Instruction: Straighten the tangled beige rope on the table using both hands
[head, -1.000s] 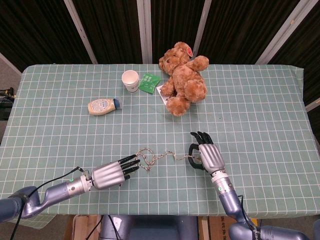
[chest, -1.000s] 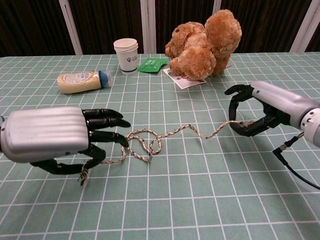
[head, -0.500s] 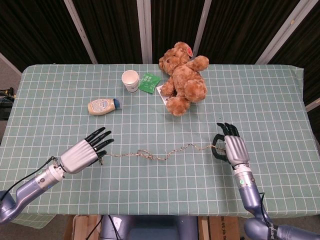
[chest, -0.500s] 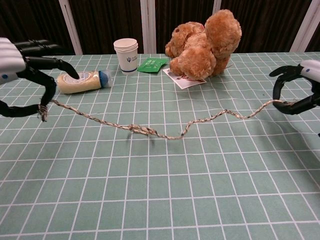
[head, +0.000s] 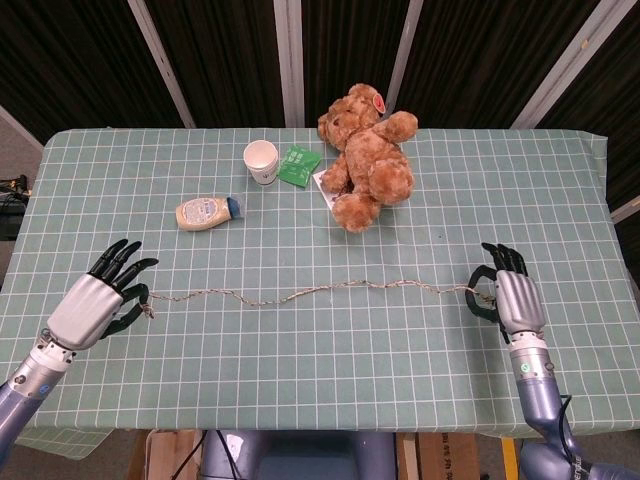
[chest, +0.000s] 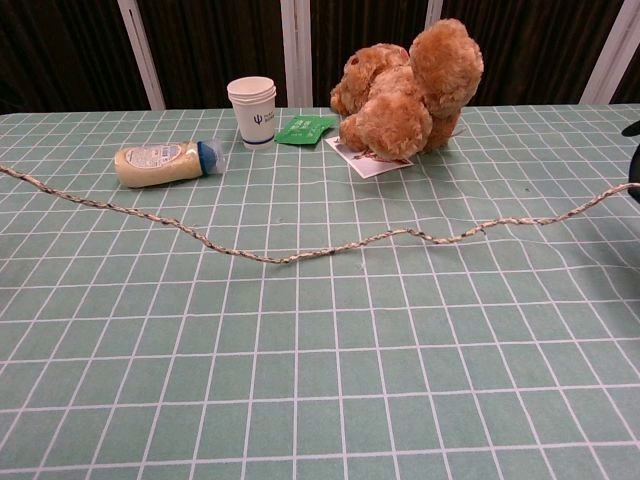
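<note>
The beige rope (head: 310, 292) stretches in a nearly straight line across the near half of the table, with slight waves and no knot visible. In the chest view the rope (chest: 300, 255) runs from edge to edge. My left hand (head: 95, 300) pinches the rope's left end near the table's left side. My right hand (head: 508, 297) holds the right end at the far right, fingers curled around it. In the chest view only a dark fingertip of the right hand (chest: 633, 130) shows at the right edge; the left hand is out of that frame.
A brown teddy bear (head: 365, 158) lies at the back centre on a white card. A white paper cup (head: 261, 160), a green packet (head: 296, 165) and a mayonnaise bottle (head: 206, 211) sit behind the rope. The green checked tablecloth (head: 320, 380) covers the table.
Both hands moved apart, left going left and right going right, each holding a rope end. The loops in the middle pulled out and the rope went from tangled to nearly straight.
</note>
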